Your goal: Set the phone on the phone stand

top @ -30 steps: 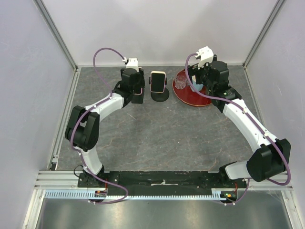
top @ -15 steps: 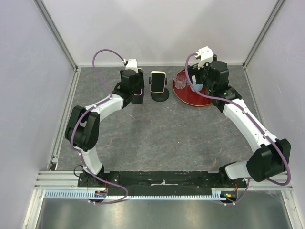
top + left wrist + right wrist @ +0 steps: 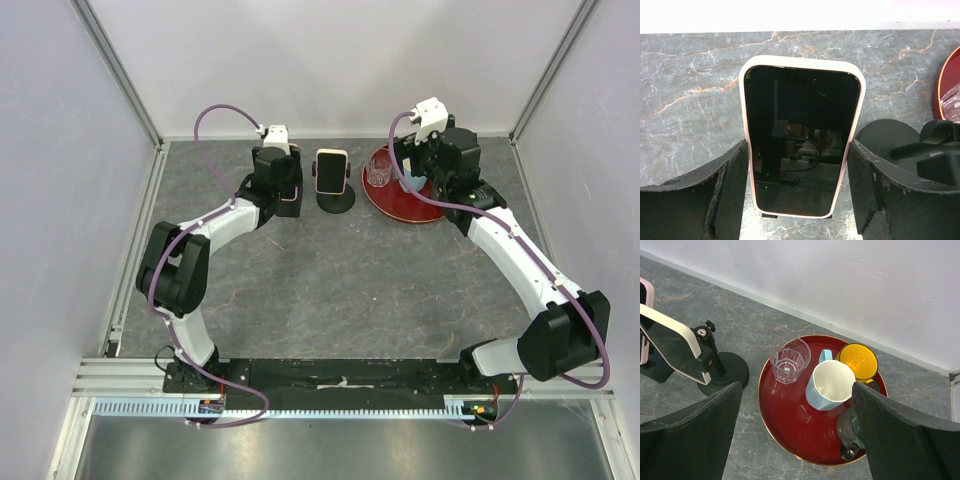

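The left arm's fingers [image 3: 695,200] stand apart, gripping the phone [image 3: 801,135] by its side edges. The phone sits upright, long axis vertical, on the phone stand [image 3: 337,203], between them. The right arm's fingers [image 3: 690,435], also apart, hover above the red tray [image 3: 790,437], farther right.

Top external: hangs high behind the 2 arm bases [image 3: 195,372] at the bottom of the frame and looks steeply down over the whole table [image 3: 330,290]. Left wrist: sits low and very near, faces the phone [image 3: 802,150] head-on at centre frame. Right wrist: rides higher, tilts down onto the red tray [image 3: 790,435] at centre, catches the phone at the left edge. Share phone and tray across all 3.
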Motion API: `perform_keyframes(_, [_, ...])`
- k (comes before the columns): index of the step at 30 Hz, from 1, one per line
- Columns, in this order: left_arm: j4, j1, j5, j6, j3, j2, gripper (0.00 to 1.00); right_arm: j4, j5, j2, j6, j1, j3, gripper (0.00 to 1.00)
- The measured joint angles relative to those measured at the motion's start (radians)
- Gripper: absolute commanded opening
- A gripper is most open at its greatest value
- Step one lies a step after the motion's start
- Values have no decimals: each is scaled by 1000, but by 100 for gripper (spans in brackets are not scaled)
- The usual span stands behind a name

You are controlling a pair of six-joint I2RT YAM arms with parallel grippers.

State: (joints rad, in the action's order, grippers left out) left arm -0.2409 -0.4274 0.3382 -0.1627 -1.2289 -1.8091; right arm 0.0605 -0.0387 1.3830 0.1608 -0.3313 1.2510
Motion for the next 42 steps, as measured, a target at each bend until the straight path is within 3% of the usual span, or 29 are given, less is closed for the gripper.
perform_keyframes(5, [-6, 0, 3, -7, 18, 0, 15, 0, 0, 0, 0, 0, 0, 98])
perform_keyframes(10, [-6, 0, 8, -18, 19, 0, 17, 0, 0, 0, 0, 0, 0, 98])
perform_keyframes(12, [-5, 0, 9, -24, 19, 0, 25, 0, 1, 0, 0, 0, 0, 98])
perform_keyframes(13, [-5, 0, 10, -29, 19, 0, 35, 0, 1, 0, 0, 0, 0, 98])
perform_keyframes(24, [8, 1, 25, -55, 16, 0, 59, 0, 8, 1, 0, 0, 0, 98])
perform_keyframes(27, [12, 1, 23, -55, 15, 0, 83, 0, 8, 3, 0, 1, 0, 98])
perform_keyframes(30, [30, 3, 15, -58, 7, 0, 98, 0, 8, 3, 0, 1, 0, 98])
perform_keyframes(42, [142, 30, -82, -95, 6, 60, 100, 0, 13, 4, 0, 0, 0, 98])
